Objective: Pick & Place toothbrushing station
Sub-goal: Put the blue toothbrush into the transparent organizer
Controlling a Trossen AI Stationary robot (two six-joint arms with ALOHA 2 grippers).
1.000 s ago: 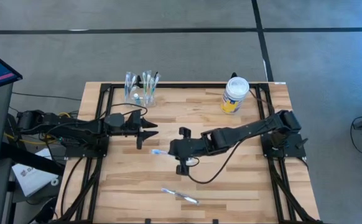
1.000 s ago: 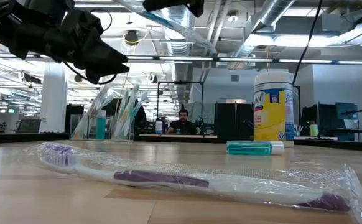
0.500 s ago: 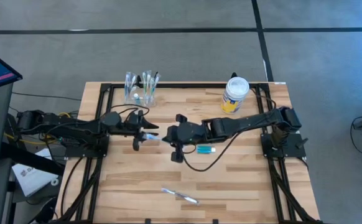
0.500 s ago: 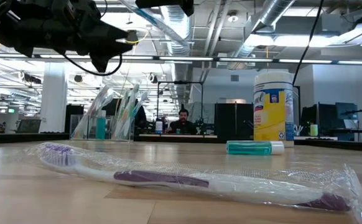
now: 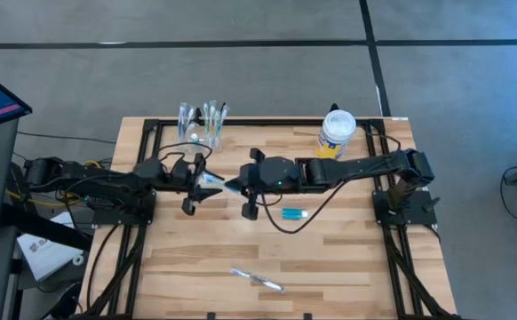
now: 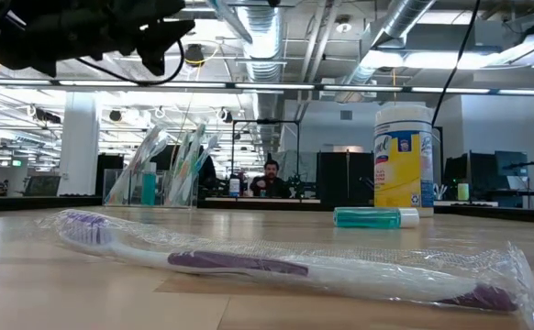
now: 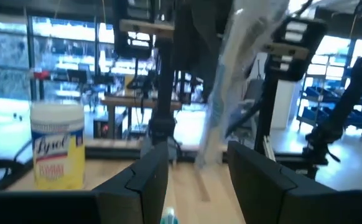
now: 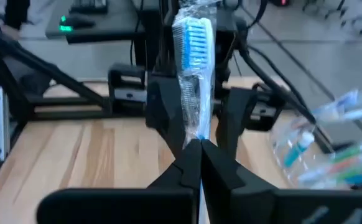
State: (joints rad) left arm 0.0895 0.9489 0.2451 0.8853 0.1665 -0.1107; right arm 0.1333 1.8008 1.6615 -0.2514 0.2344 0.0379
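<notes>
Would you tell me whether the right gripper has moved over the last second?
Yes. In the high view the right gripper has carried the wrapped toothbrush leftward and toward the cup of toothbrushes, reaching the left gripper.

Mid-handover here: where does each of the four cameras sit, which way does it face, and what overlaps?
High: overhead, slanting down; both arms, right gripper meeting left gripper.
Low: tabletop level, across the wrapped purple toothbrush; an arm overhead.
Left wrist: past its open fingers at the wrapped blue toothbrush.
Right wrist: along shut fingers holding that toothbrush.
Shared: yellow-label jar in high, low, left wrist.
</notes>
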